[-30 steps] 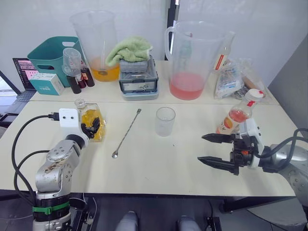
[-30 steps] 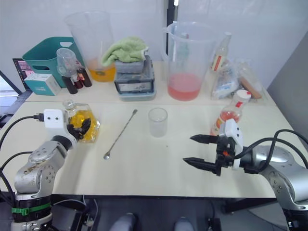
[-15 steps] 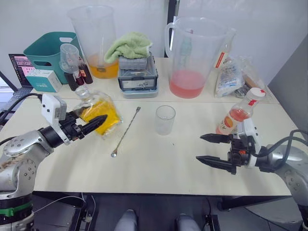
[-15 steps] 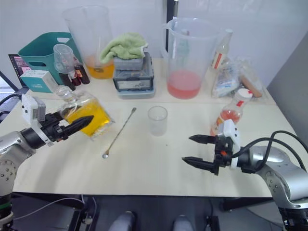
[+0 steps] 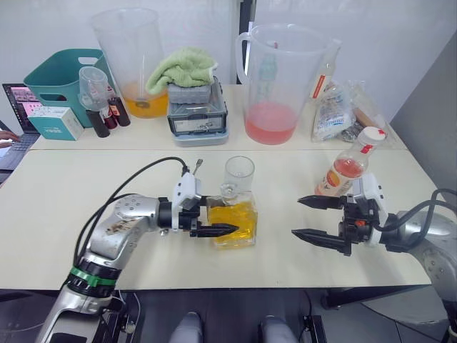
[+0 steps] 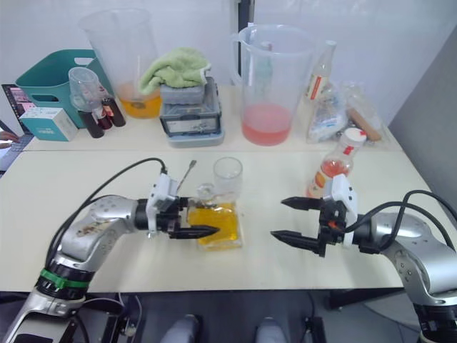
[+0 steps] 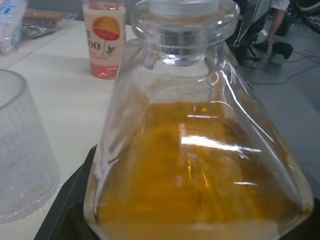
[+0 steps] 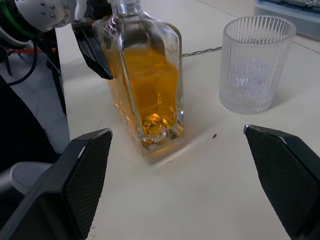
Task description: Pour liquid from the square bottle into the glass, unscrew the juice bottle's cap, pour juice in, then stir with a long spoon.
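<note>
The square bottle (image 5: 233, 223), with yellow-orange liquid and its stopper in, stands upright at the table's front centre, its base at or just above the tabletop. My left gripper (image 5: 226, 215) is shut on its body from the left. The glass (image 5: 238, 176) stands empty just behind the bottle, and both also appear in the right wrist view, bottle (image 8: 145, 85) and glass (image 8: 255, 62). My right gripper (image 5: 296, 217) hangs open to the right of the bottle, holding nothing. The juice bottle (image 5: 347, 170) with its white cap (image 5: 371, 136) stands behind that gripper. The long spoon (image 5: 195, 167) lies behind my left gripper, mostly hidden.
At the back stand a big pitcher with pink liquid (image 5: 275, 86), a pitcher with orange liquid (image 5: 139, 64), a grey box with a green towel (image 5: 198, 107), a teal basket (image 5: 61, 75), small dark bottles (image 5: 107, 118) and plastic bags (image 5: 339, 111).
My left arm has carried the square bottle from the table's left side to the centre, set upright just in front of the glass. The right gripper has barely moved.
</note>
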Motion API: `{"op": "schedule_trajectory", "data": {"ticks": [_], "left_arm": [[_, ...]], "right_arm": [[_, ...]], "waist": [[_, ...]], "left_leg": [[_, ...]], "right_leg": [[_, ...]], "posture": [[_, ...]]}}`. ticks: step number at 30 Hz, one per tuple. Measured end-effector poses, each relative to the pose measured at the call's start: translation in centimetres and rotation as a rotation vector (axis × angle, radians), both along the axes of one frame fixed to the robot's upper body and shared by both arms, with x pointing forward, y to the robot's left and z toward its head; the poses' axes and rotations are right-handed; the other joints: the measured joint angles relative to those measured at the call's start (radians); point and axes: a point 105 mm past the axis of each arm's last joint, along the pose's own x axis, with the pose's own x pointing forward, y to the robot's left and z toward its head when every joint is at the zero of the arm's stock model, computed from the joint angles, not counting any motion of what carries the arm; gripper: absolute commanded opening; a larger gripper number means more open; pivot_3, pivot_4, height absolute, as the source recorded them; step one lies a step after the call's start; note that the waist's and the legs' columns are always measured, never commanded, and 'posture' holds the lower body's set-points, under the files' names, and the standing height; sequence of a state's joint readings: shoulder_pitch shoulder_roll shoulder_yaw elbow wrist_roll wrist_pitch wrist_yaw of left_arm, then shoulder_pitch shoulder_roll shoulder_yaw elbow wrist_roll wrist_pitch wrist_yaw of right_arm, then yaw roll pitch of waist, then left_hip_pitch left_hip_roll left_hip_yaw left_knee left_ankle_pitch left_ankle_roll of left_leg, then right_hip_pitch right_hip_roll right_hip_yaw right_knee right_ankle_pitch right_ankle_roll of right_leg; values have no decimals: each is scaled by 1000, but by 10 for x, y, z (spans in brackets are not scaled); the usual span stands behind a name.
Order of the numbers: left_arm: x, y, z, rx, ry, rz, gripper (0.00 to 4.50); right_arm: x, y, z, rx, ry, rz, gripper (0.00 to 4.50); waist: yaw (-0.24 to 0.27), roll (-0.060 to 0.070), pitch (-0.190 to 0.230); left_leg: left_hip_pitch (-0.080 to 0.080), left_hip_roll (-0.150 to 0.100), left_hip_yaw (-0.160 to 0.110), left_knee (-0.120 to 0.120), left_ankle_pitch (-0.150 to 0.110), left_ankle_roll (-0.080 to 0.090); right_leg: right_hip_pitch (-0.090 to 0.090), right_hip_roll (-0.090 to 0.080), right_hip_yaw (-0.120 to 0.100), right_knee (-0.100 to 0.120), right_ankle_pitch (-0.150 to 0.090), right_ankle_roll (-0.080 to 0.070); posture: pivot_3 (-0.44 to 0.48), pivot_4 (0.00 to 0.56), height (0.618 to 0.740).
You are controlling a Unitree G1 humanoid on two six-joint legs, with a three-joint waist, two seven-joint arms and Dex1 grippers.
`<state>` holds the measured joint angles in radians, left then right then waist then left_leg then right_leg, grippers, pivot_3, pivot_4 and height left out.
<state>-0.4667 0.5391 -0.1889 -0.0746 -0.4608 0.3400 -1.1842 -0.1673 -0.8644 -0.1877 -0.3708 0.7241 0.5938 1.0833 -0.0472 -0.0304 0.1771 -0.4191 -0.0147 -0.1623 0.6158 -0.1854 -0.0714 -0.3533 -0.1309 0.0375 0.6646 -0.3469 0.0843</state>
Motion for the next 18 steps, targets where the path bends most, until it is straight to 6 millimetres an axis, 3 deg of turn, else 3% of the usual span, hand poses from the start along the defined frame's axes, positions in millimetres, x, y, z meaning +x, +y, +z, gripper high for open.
{"op": "schedule_trajectory", "data": {"ticks": [5,7,9,14,18], "left_arm": [[1,-13,-5,45,-99,-68,2804],[1,-14,-7,51,-119,-79,3826],[4,-14,-11,55,-112,-62,4459],[7,-12,-6,27,-82,-36,4484],[3,-12,11,-32,-48,-46,4484]], "right_arm": [[0,-2,4,-8,-13,-18,4500],[-1,-1,4,-10,-10,-20,4500],[0,-1,4,-10,-10,-23,4500],[1,-2,4,-11,-7,-34,4500],[1,-2,4,-12,-8,-41,4500]], "waist": [[12,0,0],[14,0,0],[13,0,0],[7,0,0],[5,0,0]], "left_leg": [[1,0,0,2,0,0],[1,0,0,3,0,0],[2,0,-1,4,0,1],[2,0,-1,4,0,1],[2,0,-1,5,0,1]], "right_leg": [[2,0,0,0,0,1],[3,0,0,1,1,1],[3,0,0,2,1,1],[3,0,0,2,1,1],[3,0,0,2,1,1]], "posture": [[0,150,740],[0,150,740],[0,150,740],[0,150,740],[0,150,740]]}}
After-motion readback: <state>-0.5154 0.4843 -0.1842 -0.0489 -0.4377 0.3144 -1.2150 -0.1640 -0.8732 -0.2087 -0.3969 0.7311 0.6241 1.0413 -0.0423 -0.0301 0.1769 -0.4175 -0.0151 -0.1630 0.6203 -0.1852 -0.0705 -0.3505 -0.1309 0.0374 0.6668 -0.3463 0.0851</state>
